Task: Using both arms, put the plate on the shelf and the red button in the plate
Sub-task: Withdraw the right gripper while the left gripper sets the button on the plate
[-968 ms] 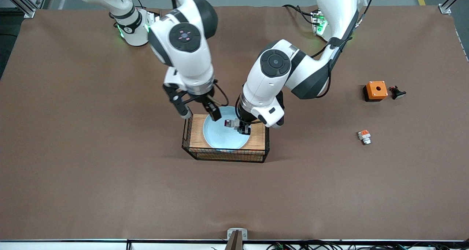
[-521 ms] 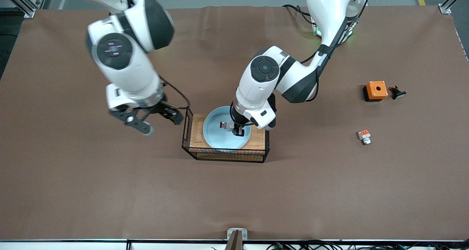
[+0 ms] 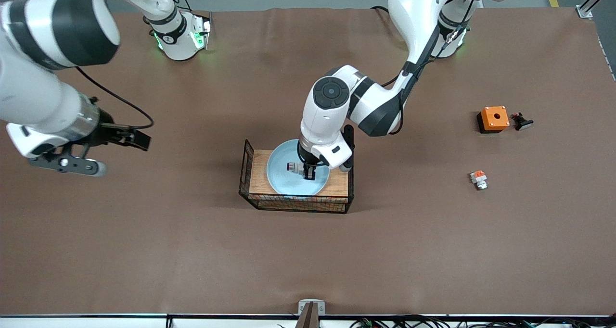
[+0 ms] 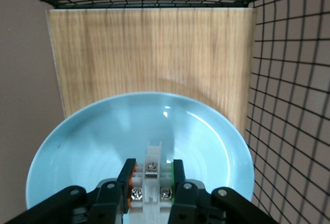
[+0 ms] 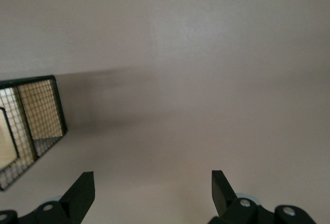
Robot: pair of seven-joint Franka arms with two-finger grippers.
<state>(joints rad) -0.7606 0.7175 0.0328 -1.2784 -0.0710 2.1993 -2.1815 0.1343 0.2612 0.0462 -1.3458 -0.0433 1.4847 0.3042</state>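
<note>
Plate (image 3: 281, 176) first: I see it lying flat on the wooden floor of the wire basket (image 3: 251, 199) at mid-table, so I judge that half of the job done. Working from the front camera's edge outward, the basket's near mesh wall comes first, then the pale blue dish, then my left gripper (image 3: 306, 174) hanging over the dish with the red button (image 3: 293, 166) clamped between its fingers. In the left wrist view the button's white body (image 4: 151, 185) sits squeezed between the two black fingers (image 4: 126, 180), low over the plate's well (image 4: 103, 141). I cannot tell whether it touches the glaze yet. What is left, as I read it, is to let the button go and lift the arm away.

From the basket, the small white piece with an orange-red block (image 3: 478, 179) lies out at about three o'clock. The orange box with a hole (image 3: 494, 119) sits at about two o'clock, with a small dark part (image 3: 521, 121) just beside it. All three are well apart from the work.

My right gripper (image 3: 103, 152) hangs over bare table toward the right arm's end, at about nine o'clock from the basket, fingers spread and holding nothing. Its wrist view shows both fingers (image 5: 82, 193) wide apart over brown table, with only a basket corner (image 5: 31, 116) in frame. That arm is swinging away from the basket.

Hard to make out: the button's dark-red cap is tiny from the front and hidden in the wrist view. The left arm's wrist covers part of the plate's rim.
</note>
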